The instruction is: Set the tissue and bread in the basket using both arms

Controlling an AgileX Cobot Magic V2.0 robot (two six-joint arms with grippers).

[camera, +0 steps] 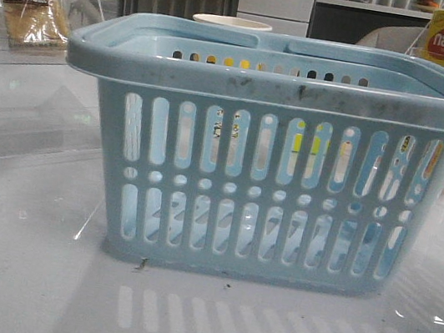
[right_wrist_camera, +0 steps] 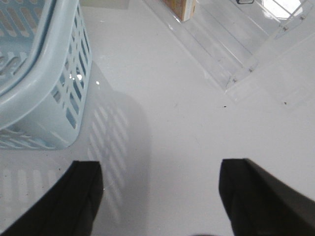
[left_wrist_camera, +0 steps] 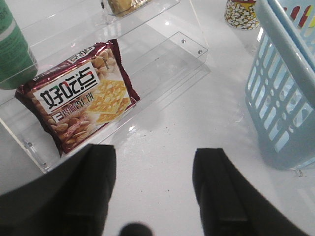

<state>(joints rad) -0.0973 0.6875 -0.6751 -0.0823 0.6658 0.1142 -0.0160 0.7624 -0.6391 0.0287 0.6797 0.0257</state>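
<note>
Looking out front, the basket (camera: pixel 270 153) sits mid-worktop, the bread (camera: pixel 33 14) far left on a clear shelf, so nothing's loaded yet. Left wrist: my left jaws (left_wrist_camera: pixel 155 189) are apart, holding nothing. Right wrist: right jaws (right_wrist_camera: pixel 160 196) apart too; tissue nowhere visible.

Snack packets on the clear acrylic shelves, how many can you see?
3: a maroon cracker packet on the lower step, a clear bread packet on the step above, a yellow Nabati pack on the right shelf. Others may be hidden.
</note>
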